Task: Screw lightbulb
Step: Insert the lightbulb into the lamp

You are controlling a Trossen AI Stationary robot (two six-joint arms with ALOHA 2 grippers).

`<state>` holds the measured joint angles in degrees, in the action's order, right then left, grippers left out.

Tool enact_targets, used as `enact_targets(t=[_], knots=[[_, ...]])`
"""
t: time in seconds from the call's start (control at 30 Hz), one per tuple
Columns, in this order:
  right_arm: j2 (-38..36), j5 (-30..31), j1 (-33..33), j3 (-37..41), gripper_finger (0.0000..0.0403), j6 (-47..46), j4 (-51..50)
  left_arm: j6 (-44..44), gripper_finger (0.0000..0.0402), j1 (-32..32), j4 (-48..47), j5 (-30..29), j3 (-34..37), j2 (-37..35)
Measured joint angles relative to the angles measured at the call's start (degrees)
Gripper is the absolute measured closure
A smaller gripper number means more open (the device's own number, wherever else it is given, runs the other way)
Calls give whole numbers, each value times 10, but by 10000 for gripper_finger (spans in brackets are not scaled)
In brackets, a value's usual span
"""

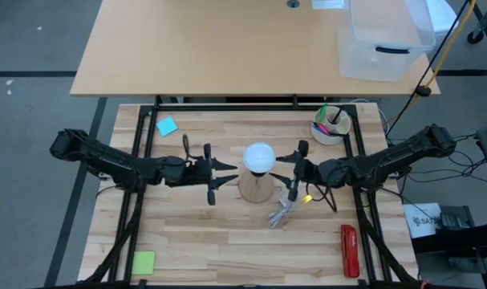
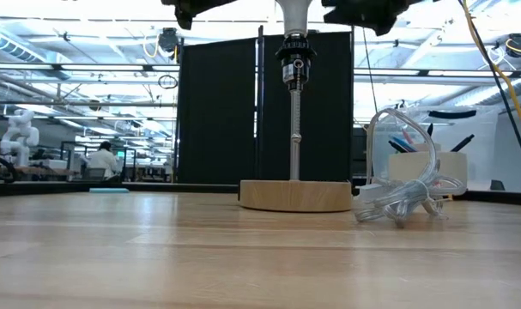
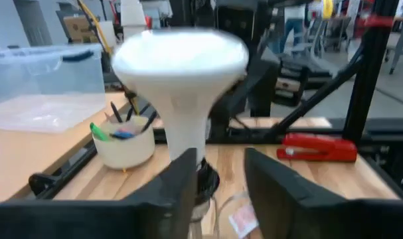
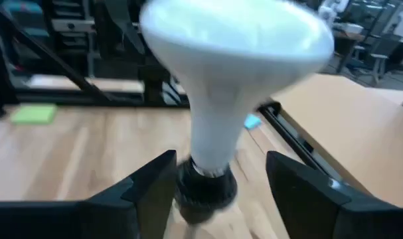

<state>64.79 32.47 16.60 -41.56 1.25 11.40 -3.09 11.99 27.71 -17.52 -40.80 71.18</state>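
The table (image 1: pixel 227 241) is a light wooden top inside a black frame. Near its middle stands the lamp stand: a round wooden base (image 2: pixel 295 196) carrying a thin upright post (image 2: pixel 294 129) with a black socket (image 2: pixel 294 67) at the top.

The bulb (image 1: pixel 259 157) sits in that socket, base down and globe up, its long axis vertical and in line with the post. Seen from above, only the white globe shows, over the wooden disc.

My left gripper (image 1: pixel 213 171) is just left of the bulb, fingers pointed toward it. Its fingers (image 3: pixel 181 179) stand apart, stopping short of the neck; I see no contact with the bulb.

My right gripper (image 1: pixel 296 170) is just right of the bulb, facing it. Its fingers (image 4: pixel 155 182) are about half open and stop short of the bulb, clear of it.

A coiled clear cable (image 1: pixel 285 212) lies beside the base, on the right arm's side. A white cup of pens (image 1: pixel 330 124) stands at the far right of the table. A red tool (image 1: pixel 349 250) lies near the right front edge.
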Motion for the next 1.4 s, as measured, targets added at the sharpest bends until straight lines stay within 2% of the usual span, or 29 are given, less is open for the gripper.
enact_targets(t=[0.17, 0.37, 0.43, 0.7, 1.4], knots=[[2, 7, 13, 0, 252, -20, -36, 0, 383, -8, 13, 0, 0, 46], [10, 53, 15, 0, 371, -7, -25, -23, 399, -15, 90, 0, 0, 72], [10, 68, 15, 0, 394, -1, -23, -31, 400, -16, 103, 4, 0, 72], [10, 100, 15, 0, 401, 42, 49, -50, 401, -15, 135, 7, 0, 72], [10, 112, 15, 0, 403, 105, 112, -54, 401, -35, 170, 27, 0, 72]])
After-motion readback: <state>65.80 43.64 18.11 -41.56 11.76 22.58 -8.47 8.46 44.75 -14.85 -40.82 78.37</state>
